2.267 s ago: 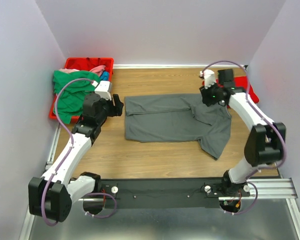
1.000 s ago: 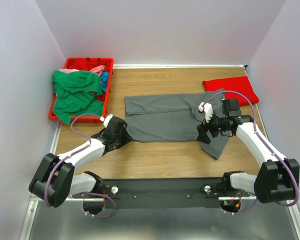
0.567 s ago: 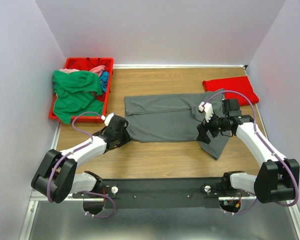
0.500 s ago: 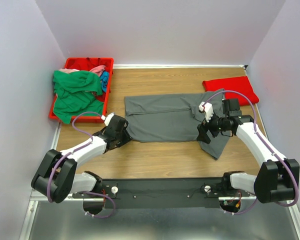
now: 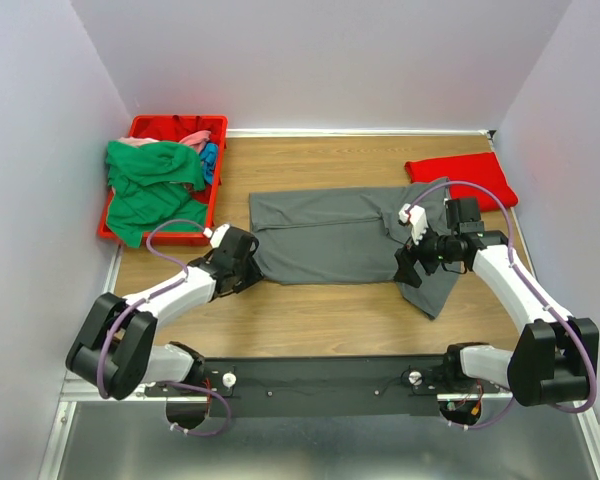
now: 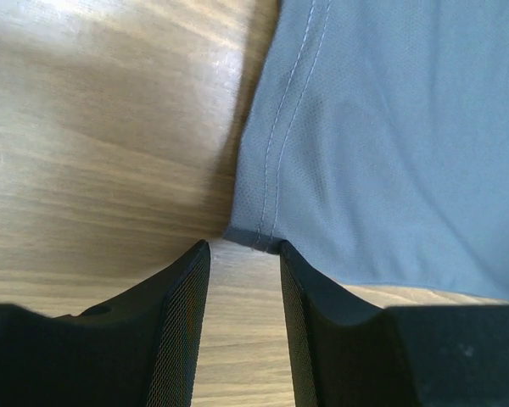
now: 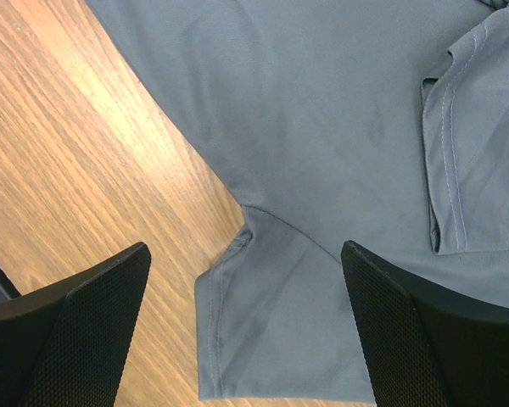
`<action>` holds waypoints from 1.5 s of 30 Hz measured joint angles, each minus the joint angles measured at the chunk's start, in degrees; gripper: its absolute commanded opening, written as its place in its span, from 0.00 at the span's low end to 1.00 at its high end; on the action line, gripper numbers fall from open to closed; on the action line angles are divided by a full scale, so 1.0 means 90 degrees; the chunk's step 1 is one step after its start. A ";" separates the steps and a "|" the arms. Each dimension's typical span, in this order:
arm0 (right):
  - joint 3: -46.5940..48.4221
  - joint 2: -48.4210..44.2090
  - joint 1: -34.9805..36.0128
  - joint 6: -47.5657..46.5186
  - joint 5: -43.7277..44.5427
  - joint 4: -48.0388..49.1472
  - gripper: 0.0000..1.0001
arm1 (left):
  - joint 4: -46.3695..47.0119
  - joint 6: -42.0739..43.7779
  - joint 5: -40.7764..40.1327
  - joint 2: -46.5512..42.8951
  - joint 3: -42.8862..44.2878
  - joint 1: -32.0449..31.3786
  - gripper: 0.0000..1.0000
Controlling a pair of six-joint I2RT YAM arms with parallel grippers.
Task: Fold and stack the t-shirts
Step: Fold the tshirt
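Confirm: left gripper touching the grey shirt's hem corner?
Yes. Left wrist view puts the corner of the grey shirt between the open fingers of the left gripper, and they are down at the cloth.

A wood-grain table (image 5: 310, 310) fills the middle. Plain pale lilac walls (image 5: 330, 60) rise behind it and at both its sides, with a white strip (image 5: 350, 131) along its far edge. A black rail (image 5: 330, 375) runs along its near edge, with dull sheet metal (image 5: 360, 450) nearer still. Soft light leaves a pale sheen on the wood.

pink t-shirt (image 5: 192, 137) mostly buried, blue t-shirt (image 5: 210, 156) barely visible
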 measured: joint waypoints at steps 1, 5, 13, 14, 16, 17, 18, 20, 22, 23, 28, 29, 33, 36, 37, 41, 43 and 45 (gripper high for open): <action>-0.0002 0.0000 0.0002 0.0000 -0.0002 0.0002 1.00 | -0.0034 0.0002 -0.0017 0.0066 0.0063 -0.0002 0.47; -0.0002 0.0000 0.0002 0.0000 -0.0007 0.0002 1.00 | -0.0104 0.0002 -0.0049 0.0228 0.0209 -0.0010 0.47; -0.0017 -0.0002 -0.0005 -0.0002 -0.0066 0.0005 1.00 | -0.0216 -0.0002 -0.0155 0.0505 0.0471 -0.0061 0.43; -0.0024 -0.0002 -0.0005 -0.0002 -0.0070 0.0005 1.00 | -0.0216 -0.0002 -0.0160 0.0527 0.0493 -0.0063 0.42; -0.0034 -0.0002 -0.0005 -0.0002 -0.0083 0.0005 1.00 | -0.0240 0.0002 -0.0177 0.0607 0.0559 -0.0070 0.41; -0.0036 -0.0002 -0.0005 -0.0002 -0.0087 0.0005 1.00 | -0.0255 0.0007 -0.0180 0.0629 0.0583 -0.0070 0.41; -0.0039 -0.0002 -0.0005 -0.0002 -0.0090 0.0005 1.00 | -0.0272 0.0017 -0.0185 0.0670 0.0624 -0.0073 0.41; -0.0039 -0.0002 -0.0005 -0.0002 -0.0092 0.0005 1.00 | -0.0287 0.0032 -0.0187 0.0765 0.0714 -0.0070 0.37; -0.0039 -0.0002 -0.0005 -0.0002 -0.0092 0.0005 1.00 | -0.0291 0.0070 -0.0187 0.0872 0.0804 -0.0070 0.36; -0.0039 -0.0002 -0.0005 -0.0002 -0.0092 0.0005 1.00 | -0.0294 0.0090 -0.0187 0.0916 0.0840 -0.0073 0.36; -0.0039 -0.0010 -0.0005 -0.0002 -0.0092 0.0005 1.00 | -0.0260 0.0165 -0.0185 0.1076 0.0957 -0.0073 0.28; -0.0039 -0.0015 -0.0005 -0.0002 -0.0092 0.0005 1.00 | -0.0262 0.0192 -0.0185 0.1090 0.0957 -0.0070 0.27; -0.0039 -0.0019 -0.0005 -0.0002 -0.0095 0.0005 1.00 | -0.0262 0.0282 -0.0182 0.1103 0.0979 -0.0073 0.23; -0.0039 -0.0019 -0.0007 -0.0002 -0.0095 0.0005 1.00 | -0.0257 0.0398 -0.0177 0.1103 0.1003 -0.0073 0.13; -0.0039 -0.0019 -0.0007 -0.0002 -0.0095 0.0005 1.00 | -0.0255 0.0423 -0.0170 0.1103 0.1015 -0.0073 0.12; -0.0039 -0.0022 -0.0015 -0.0002 -0.0095 0.0005 1.00 | -0.0204 0.0573 -0.0117 0.1103 0.1054 -0.0070 0.01; -0.0039 -0.0022 -0.0024 -0.0002 -0.0095 0.0005 1.00 | -0.0175 0.0651 -0.0095 0.1103 0.1061 -0.0073 0.00; -0.0039 -0.0027 -0.0039 -0.0002 -0.0097 0.0005 1.00 | -0.0151 0.0716 -0.0049 0.1103 0.1061 -0.0073 0.00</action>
